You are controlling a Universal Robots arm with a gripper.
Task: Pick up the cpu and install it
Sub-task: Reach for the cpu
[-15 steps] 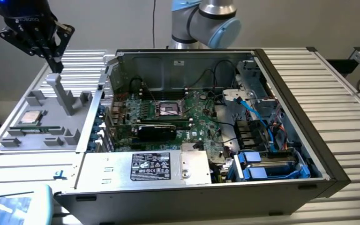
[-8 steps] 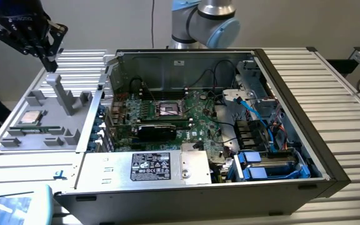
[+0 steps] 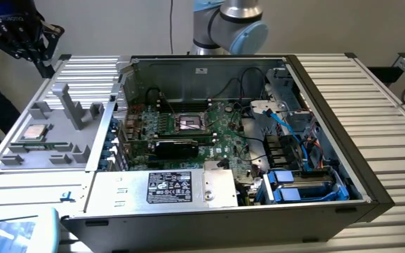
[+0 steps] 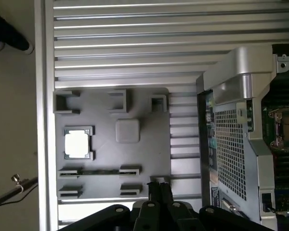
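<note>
Hand (image 4: 160, 185) is fully closed: its two dark fingers are pressed together and nothing is held between them. In the exterior view it hangs at the upper left of the frame, raised above the counter (image 3: 371, 95) of ribbed aluminium slats and beyond the far end of a grey holder (image 3: 55, 155).

The cpu (image 3: 34, 133) lies flat in a square pocket of that holder, at the exterior view's left, with its shiny metal top facing up. It has not yet been picked up. In the wrist view the chip shows bright inside its pocket, just beside a plain grey square pad (image 4: 127, 131). The closed fingertips are over the holder's edge, by a pair of small brackets, and clearly apart from the cpu.

An open computer case (image 3: 329, 79) fills the middle and right of the exterior view and stands just apart from the holder's side. Inside it lies a green board (image 3: 223, 139) with a black square socket (image 3: 190, 122) near its centre. A silver box (image 3: 167, 187) with a dark label sits at the lower middle of the frame, and blue cables (image 3: 287, 126) run down the right side of the case.
</note>
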